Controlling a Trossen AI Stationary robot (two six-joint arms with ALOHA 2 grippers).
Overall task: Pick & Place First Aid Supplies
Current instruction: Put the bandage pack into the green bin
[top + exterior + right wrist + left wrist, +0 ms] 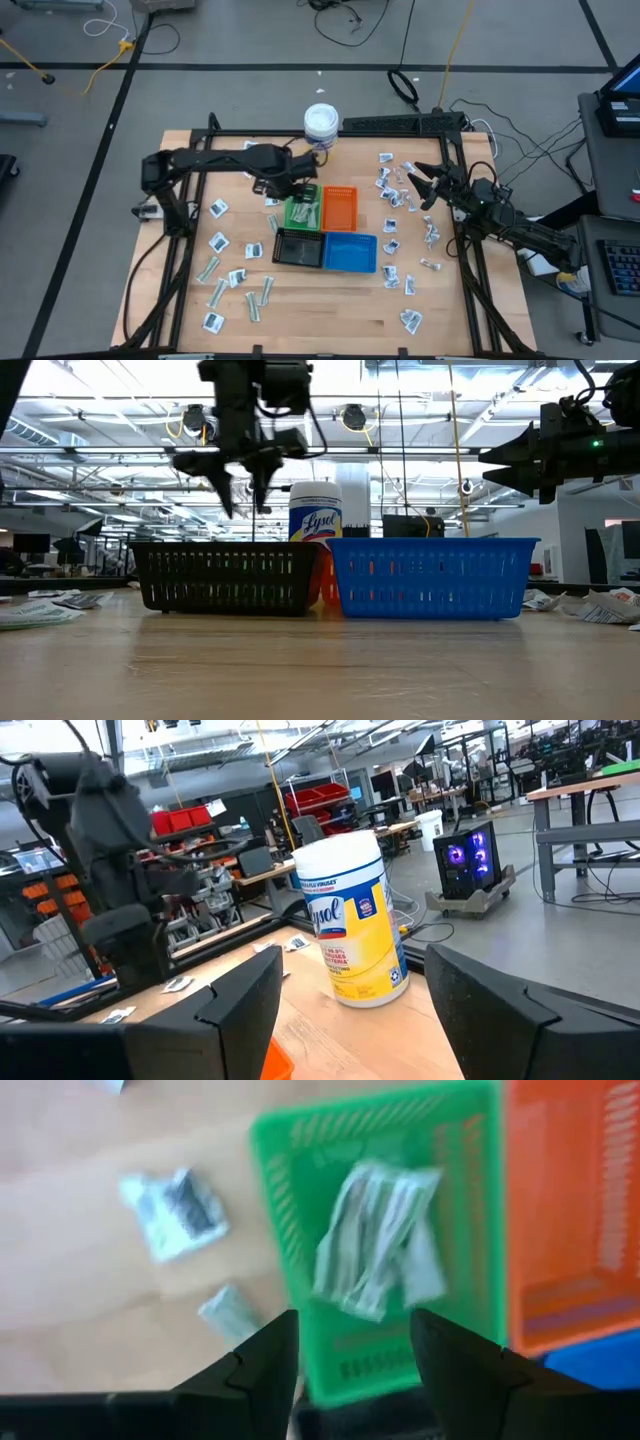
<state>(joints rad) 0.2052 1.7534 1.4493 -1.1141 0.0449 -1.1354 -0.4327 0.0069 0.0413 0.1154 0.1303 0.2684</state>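
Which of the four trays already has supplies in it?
The green tray, under the left claw: a bundle of pale wrapped strips lies inside. The orange tray, black tray and blue tray look empty.

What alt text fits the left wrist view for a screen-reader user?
The left gripper, fingers open and empty, hangs above a green slotted plastic tray holding a loose pile of pale wrapped strips. An orange slotted tray adjoins it, and a flat white-grey printed packet lies on the wooden table beside the green tray.

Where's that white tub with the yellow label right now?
The white-lidded, yellow-labelled plastic tub stands at the table's far edge in the high view, just behind the green plastic tray and orange plastic tray.
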